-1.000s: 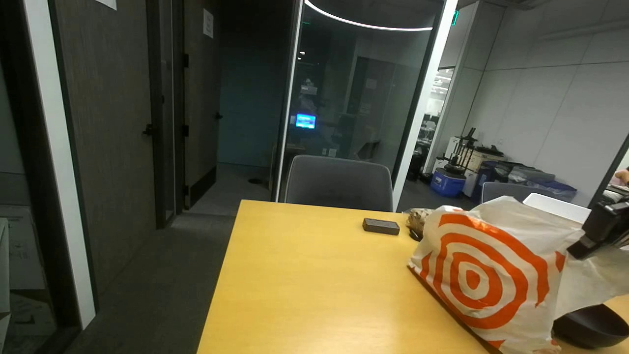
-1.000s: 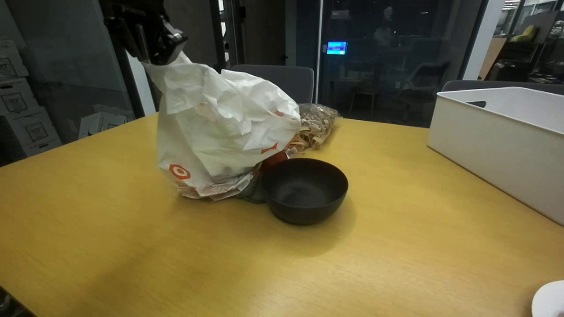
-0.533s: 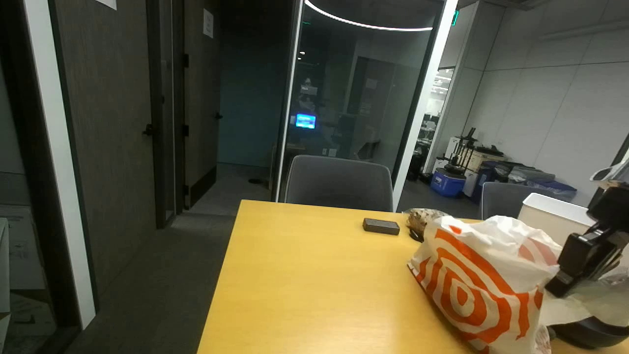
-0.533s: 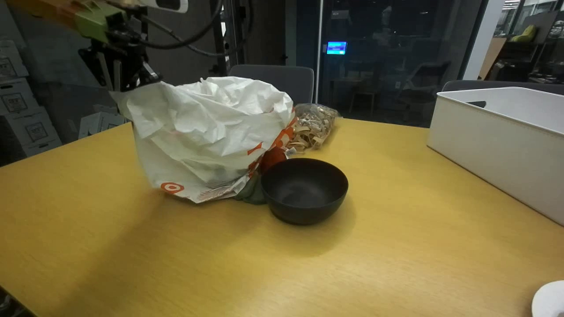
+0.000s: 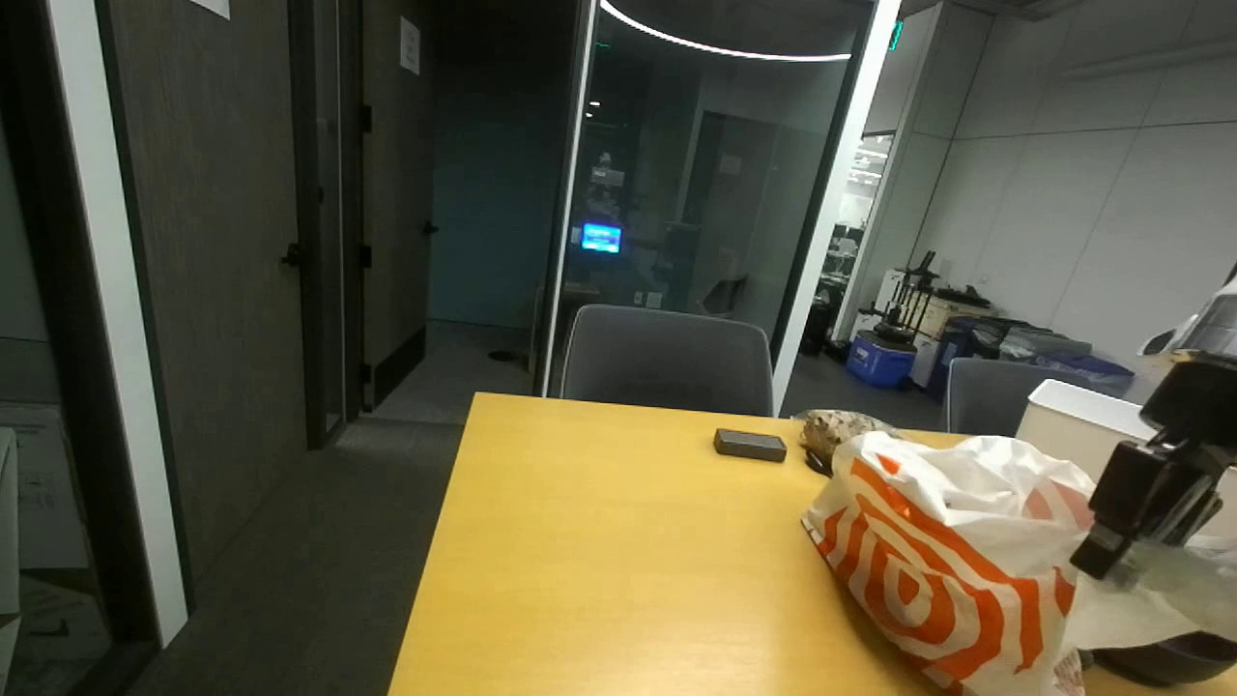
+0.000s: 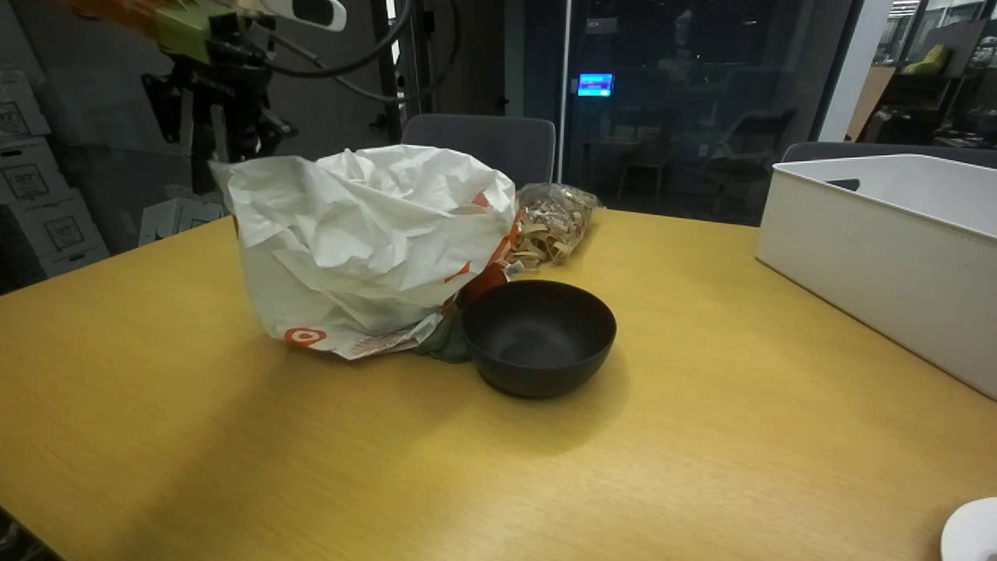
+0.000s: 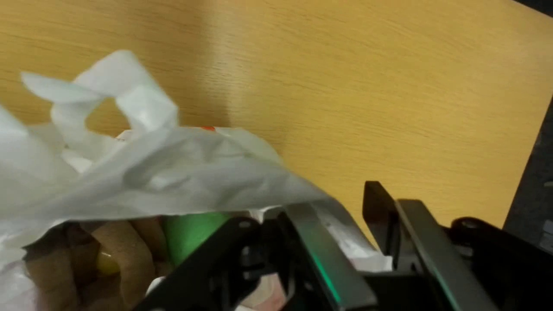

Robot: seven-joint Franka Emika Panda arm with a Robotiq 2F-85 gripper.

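White bag (image 6: 366,249) stands on the table (image 6: 701,467), mouth upward, just beside a black bowl (image 6: 545,378). Only the wrist view discloses what lies past the bag's edge: brown strips (image 7: 129,255), a bright green item (image 7: 190,235) and a small yellow item (image 7: 106,262). That view also shows the fingers (image 7: 332,263) parted, clamping nothing, with the bag's edge running into the gap; whether either finger touches it cannot be determined. A dark block (image 5: 750,445) appears in an exterior view alone, where the bag conceals most of the bowl. In an exterior view, a red item (image 6: 481,282) and a dark green item (image 6: 444,343) show between bag and bowl, partly hidden, and part of a white dish (image 6: 974,534) enters at the corner. Noted in both exterior views: a clear packet (image 6: 557,222) of tan filling just beside the bag, a white bin (image 6: 872,257) well apart, and a grey chair (image 6: 514,152) past the table. Compared with one second ago, the fingers are lower, and the bag, then drawn up to a peak beneath them, has sagged and spread; bowl, packet and bin are unmoved.
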